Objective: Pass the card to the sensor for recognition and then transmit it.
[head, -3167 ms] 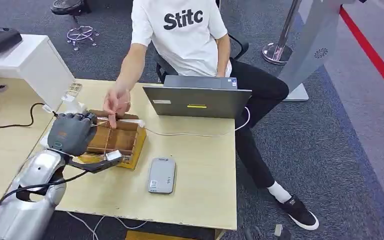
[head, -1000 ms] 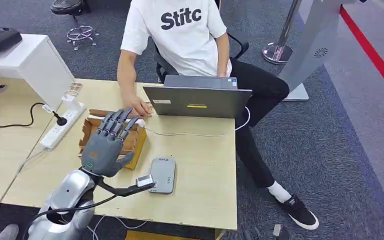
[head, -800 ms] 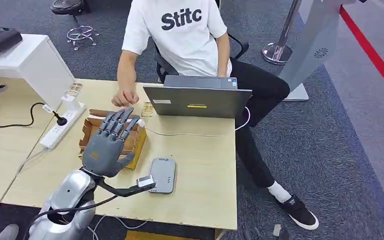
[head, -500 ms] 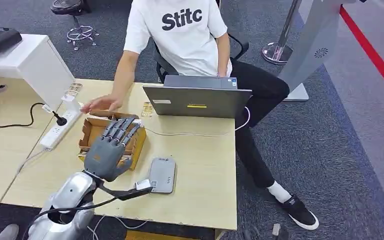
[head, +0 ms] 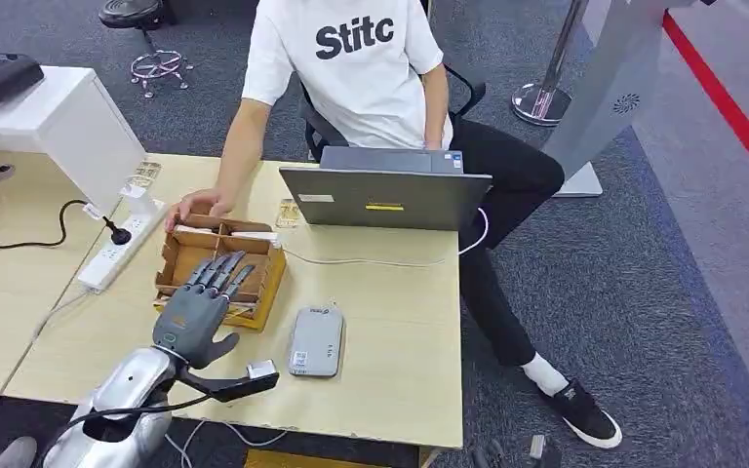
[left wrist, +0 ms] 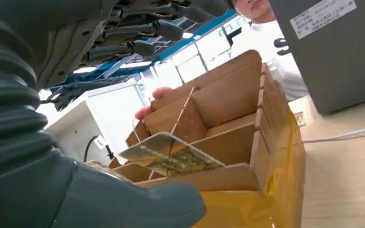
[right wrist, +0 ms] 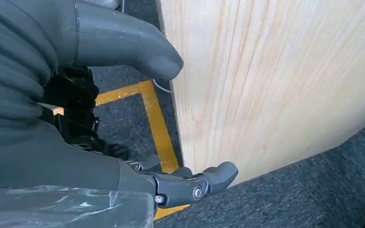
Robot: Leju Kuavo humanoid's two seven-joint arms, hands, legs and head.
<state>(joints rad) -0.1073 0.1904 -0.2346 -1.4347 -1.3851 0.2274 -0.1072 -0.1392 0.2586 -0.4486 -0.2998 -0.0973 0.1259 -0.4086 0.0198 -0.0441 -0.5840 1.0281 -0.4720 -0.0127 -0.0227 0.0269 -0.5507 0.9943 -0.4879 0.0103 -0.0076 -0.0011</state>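
My left hand hovers over the near end of the divided cardboard box, fingers stretched out flat and holding nothing. In the left wrist view my left hand has its fingers above the box and its thumb below. A few picture cards lean in the near compartment, untouched. The grey card sensor lies flat on the table to the right of the box. My right hand hangs beside the table's edge, with thumb and fingers apart around nothing.
A person in a white shirt sits behind the table, one hand resting on the box's far left corner. A grey laptop stands at the far side. A white power strip and cables lie to the left.
My left hand has dropped and drawn back from above the box's middle to its near end. The person's hand has moved left to the box's far corner.
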